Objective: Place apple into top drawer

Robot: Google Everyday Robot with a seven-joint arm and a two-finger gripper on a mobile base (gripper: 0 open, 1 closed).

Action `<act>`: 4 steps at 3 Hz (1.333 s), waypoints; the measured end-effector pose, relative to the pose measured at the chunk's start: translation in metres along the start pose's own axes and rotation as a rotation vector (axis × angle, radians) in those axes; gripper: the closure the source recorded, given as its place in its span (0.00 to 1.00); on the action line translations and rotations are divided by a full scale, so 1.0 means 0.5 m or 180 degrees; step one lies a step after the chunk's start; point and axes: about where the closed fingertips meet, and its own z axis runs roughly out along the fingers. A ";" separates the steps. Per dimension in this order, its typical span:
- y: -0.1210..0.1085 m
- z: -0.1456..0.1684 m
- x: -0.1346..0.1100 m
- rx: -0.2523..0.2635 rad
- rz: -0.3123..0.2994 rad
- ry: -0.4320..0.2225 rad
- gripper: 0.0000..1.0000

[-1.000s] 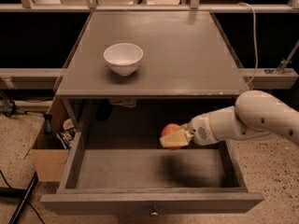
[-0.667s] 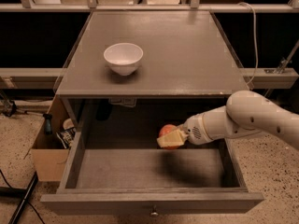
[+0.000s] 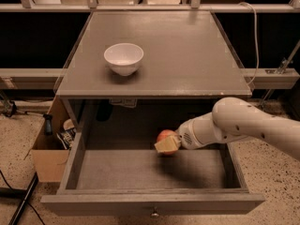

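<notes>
The top drawer (image 3: 150,203) is pulled open below the cabinet top, its flat front panel and small metal knob nearest the camera. The white arm reaches in from the right over the drawer's back half. The gripper (image 3: 167,143) is shut on the small red-orange apple (image 3: 164,135) and holds it inside the drawer, above the floor, near the middle at the back. A tan fingertip (image 3: 166,146) covers the apple's lower front.
A white bowl (image 3: 123,58) stands on the grey cabinet top (image 3: 187,55), left of centre. A brown cardboard box (image 3: 47,153) with clutter sits on the floor at the drawer's left. Rails and a cable run behind the cabinet.
The arm has drawn slightly left and lower into the drawer, carrying the apple with it. The bowl and the drawer have not moved.
</notes>
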 end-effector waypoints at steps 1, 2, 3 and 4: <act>0.005 0.003 0.011 0.0125 -0.0031 0.0038 1.00; 0.012 0.004 0.020 0.0195 -0.0052 0.0054 1.00; 0.015 0.004 0.024 0.0210 -0.0058 0.0051 0.82; 0.015 0.004 0.024 0.0210 -0.0058 0.0051 0.58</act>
